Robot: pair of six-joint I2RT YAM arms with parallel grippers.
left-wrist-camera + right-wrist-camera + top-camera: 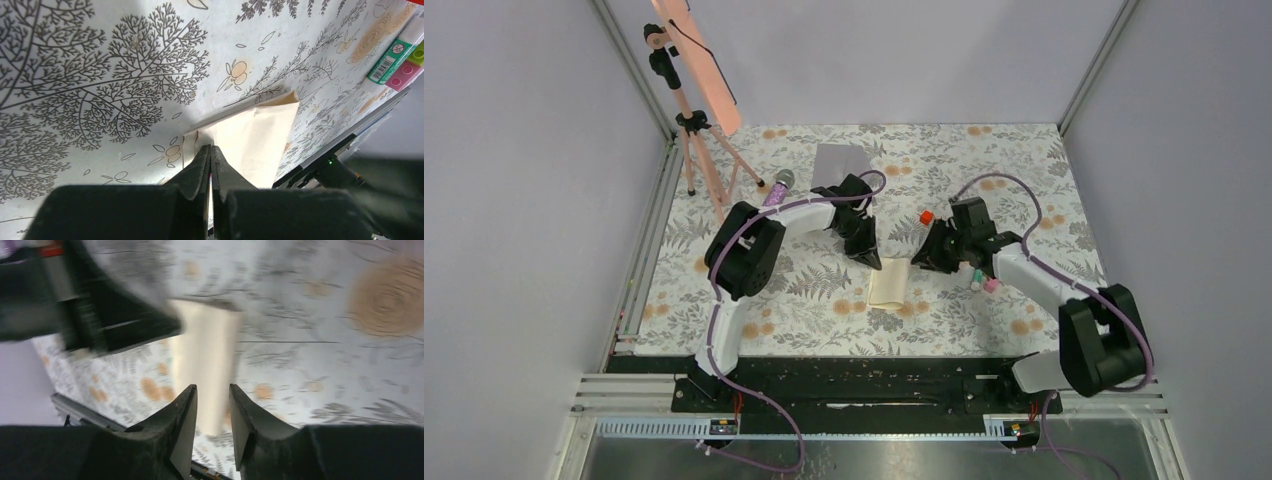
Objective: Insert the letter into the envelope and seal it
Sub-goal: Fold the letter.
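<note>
Left hand (874,263) clenched at letter's (890,285) 11 o'clock corner, likely pinning it; right hand (919,260) released, 2 o'clock.

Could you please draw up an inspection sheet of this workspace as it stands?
Surface: table under a fern-and-flower print cover.
Job's things: letter lies mid-table; envelope flat at the far edge, apart from it.
Clutter: microphone, red-capped item, green glue stick, toy bricks.
Pincers: left pincer shut at the letter's edge, grip on it unclear; right pincer open beside the letter, empty.
Cables: purple cables loop along both arms.
Surroundings: tripod at far left; plain walls.
</note>
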